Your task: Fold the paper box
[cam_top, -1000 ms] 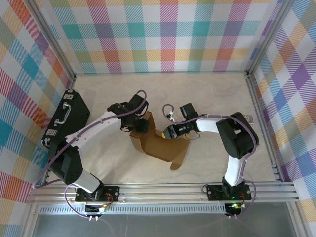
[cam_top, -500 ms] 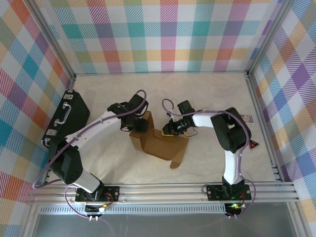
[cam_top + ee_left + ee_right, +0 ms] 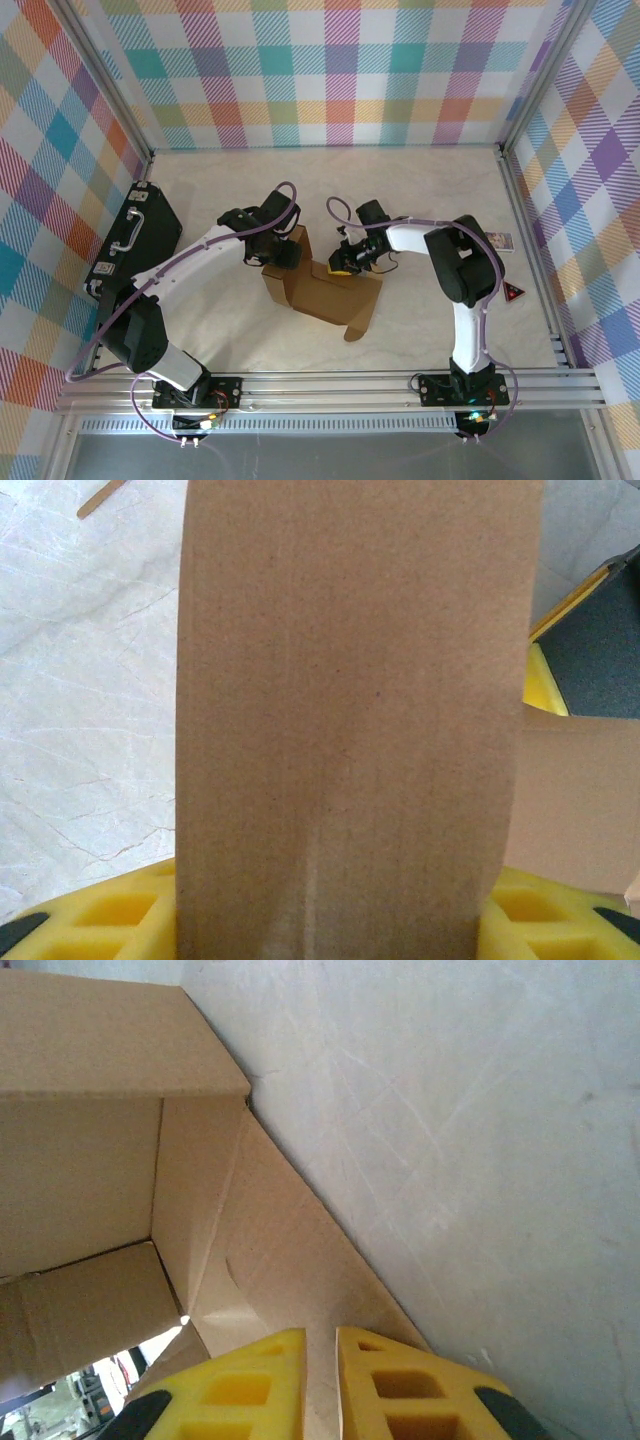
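While the left gripper (image 3: 330, 925) holds a broad flap of the paper box (image 3: 328, 296) between its fingers, the right gripper (image 3: 321, 1385) (fingers very narrow) pinches another flap's edge, with the box body beyond its fingertips.

Both arms look like the same build. The left arm (image 3: 200, 245) and right arm (image 3: 468, 345) have white tube links, chunky black joint housings, and a purple cable (image 3: 290, 184) looped along the outside. They sit on black base plates (image 3: 195, 392) at the bottom of the frame. The right gripper (image 3: 320, 1332) has yellow fingers (image 3: 250, 1385) with waffle-style pockets and black patches near the bottom edge.
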